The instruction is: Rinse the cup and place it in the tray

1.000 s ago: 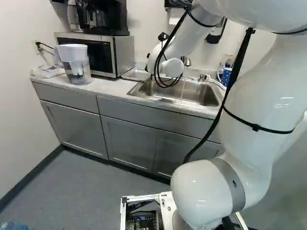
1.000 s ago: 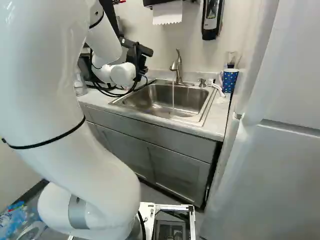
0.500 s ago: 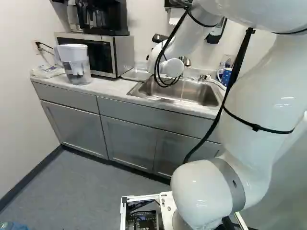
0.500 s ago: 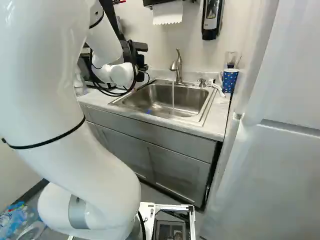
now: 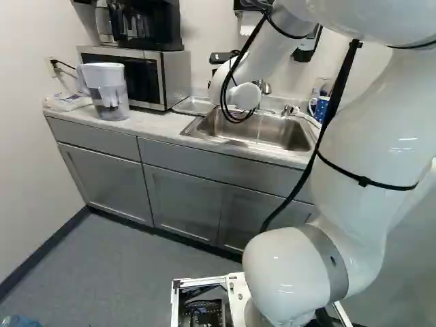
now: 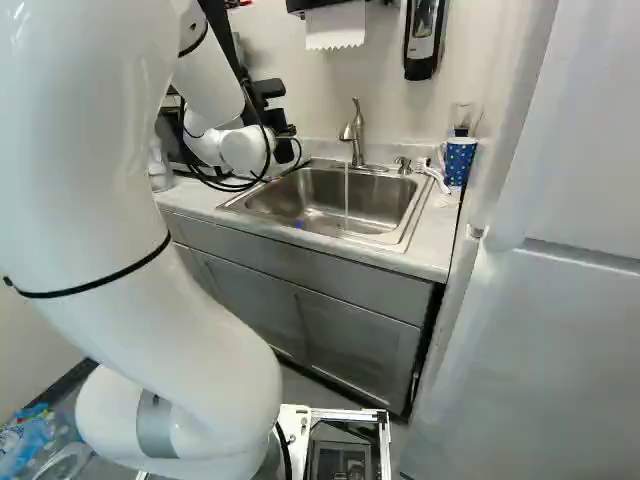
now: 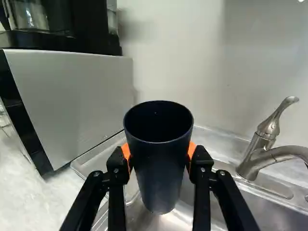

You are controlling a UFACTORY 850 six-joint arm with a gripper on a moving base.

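The end effector [image 7: 159, 151] is gripping the cup [image 7: 159, 166]; water [image 6: 346, 192] is running centrally, right base view; the tray [image 5: 193, 105] is awaiting it, rinsing unconfirmed.

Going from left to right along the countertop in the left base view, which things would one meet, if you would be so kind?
White plastic pack → water pitcher → metal tray → faucet → blue mug with light dots.
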